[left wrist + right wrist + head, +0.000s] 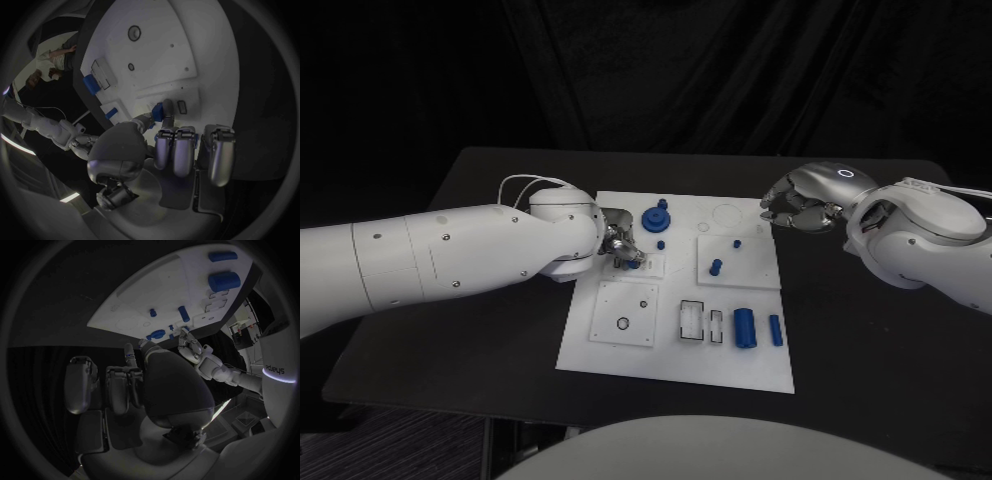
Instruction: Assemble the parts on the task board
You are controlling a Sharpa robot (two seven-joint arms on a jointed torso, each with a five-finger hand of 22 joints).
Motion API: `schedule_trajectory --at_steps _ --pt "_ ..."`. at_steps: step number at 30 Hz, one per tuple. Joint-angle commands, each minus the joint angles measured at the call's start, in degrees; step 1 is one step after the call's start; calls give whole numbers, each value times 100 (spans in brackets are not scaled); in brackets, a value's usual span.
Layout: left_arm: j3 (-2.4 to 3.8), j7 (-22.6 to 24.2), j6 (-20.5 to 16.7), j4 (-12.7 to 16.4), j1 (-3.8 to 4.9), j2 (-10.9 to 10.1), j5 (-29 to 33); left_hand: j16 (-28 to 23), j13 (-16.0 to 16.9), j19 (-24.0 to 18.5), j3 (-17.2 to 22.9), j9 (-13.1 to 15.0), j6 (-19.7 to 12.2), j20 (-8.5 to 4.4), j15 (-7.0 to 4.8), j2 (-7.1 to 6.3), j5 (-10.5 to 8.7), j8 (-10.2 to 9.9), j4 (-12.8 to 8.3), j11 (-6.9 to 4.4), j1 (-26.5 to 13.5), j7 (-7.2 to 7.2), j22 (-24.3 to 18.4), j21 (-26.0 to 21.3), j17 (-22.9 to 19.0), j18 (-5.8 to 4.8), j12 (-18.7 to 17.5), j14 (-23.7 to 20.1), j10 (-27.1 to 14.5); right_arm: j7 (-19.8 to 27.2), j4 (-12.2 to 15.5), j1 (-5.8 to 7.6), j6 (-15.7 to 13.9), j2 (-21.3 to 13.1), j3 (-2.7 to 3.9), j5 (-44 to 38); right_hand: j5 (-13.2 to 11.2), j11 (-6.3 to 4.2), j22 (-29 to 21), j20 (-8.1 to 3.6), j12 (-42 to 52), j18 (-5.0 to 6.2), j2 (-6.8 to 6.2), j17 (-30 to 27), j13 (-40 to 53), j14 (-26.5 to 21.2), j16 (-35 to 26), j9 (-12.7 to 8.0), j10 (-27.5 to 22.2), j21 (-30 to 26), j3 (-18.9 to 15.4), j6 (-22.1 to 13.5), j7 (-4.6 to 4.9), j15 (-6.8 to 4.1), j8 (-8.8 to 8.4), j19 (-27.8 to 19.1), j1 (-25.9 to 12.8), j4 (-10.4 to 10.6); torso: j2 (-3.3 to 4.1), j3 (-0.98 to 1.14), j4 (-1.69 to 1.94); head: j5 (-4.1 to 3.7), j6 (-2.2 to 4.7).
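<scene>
Dim scene, one bright spot.
Light from above catches my white task board (678, 345) and pale arms; the black table (862, 330) and backdrop swallow everything else. My wrist pictures bend straight edges, darken toward their rims, and my near fingers (181, 150) look soft.

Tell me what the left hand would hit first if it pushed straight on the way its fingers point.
Probably the small blue part already at its fingertips, then the task board beneath; the left hand points down at it. Contact is unclear.
</scene>
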Motion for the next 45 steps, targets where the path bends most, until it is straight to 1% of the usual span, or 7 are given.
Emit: schedule_trajectory --at_steps 1,7,14,23,29,35,45 --pt "-13 53 -59 15 -41 16 40 15 1495 614 26 -7 -14 -21 -12 2 -25 -20 1 -9 -57 1 1509 23 1509 -80 20 615 595 -141 3 -14 73 -3 3 -15 4 28 1098 12 -33 81 -14 1510 1419 595 17 -8 510 -40 35 20 22 23 -40 -54 55 4 -3 3 5 0 -1" --pt "-13 56 -90 21 -48 20 40 15 1495 610 42 -4 -11 -20 -11 16 -25 -26 3 -10 -58 -1 1506 19 1509 -78 20 615 595 -163 -5 -15 104 5 3 -15 5 28 1092 13 -38 85 -14 1510 1413 595 17 -11 505 -57 38 17 22 23 -44 -64 57 3 -3 5 3 11 -1" --pt "-12 61 -164 32 -51 13 40 15 1495 611 75 3 -3 -19 -13 22 6 -34 -13 -13 -47 -5 1506 20 1509 -79 20 615 595 -189 -8 -17 142 2 3 -15 5 28 1083 13 -52 92 -11 1510 1399 595 17 -15 489 -85 45 14 23 22 -49 -80 63 0 -4 -2 2 9 -1" --pt "-12 72 -232 42 -52 -3 40 15 1495 607 87 8 3 -19 -14 21 22 -37 -19 -14 -45 -6 1502 15 1509 -77 20 615 595 -233 -12 -20 194 -3 3 -15 5 29 1069 13 -71 101 -13 1510 1378 595 17 -20 467 -126 51 10 24 22 -56 -103 68 -3 -1 1 6 10 -1" --pt "-12 78 -242 30 -52 -11 40 15 1495 604 90 9 6 -20 -14 19 27 -38 -21 -15 -46 -5 1499 12 1509 -76 20 615 595 -267 -7 -22 234 -11 3 -15 7 29 1060 14 -81 108 -13 1510 1368 595 17 -22 457 -153 56 9 25 22 -59 -118 72 -6 0 4 -2 25 -1" --pt "-12 82 -273 18 -52 -10 40 15 1495 600 92 10 7 -20 -14 18 29 -39 -21 -15 -47 -5 1495 7 1509 -74 20 615 595 -294 -14 -22 261 -21 3 -15 8 29 1049 14 -90 115 -14 1510 1359 595 17 -25 448 -186 60 8 25 22 -63 -136 75 -7 -2 -2 -1 16 -1" --pt "-12 86 -297 2 -52 7 40 15 1495 598 100 11 -5 -20 -15 5 38 -55 -24 -13 -53 -1 1493 6 1509 -73 20 615 595 -313 -23 -28 286 2 3 -15 8 30 1041 14 -101 121 -15 1510 1348 595 17 -27 436 -212 62 8 26 23 -65 -150 76 -8 -4 6 0 21 -1"
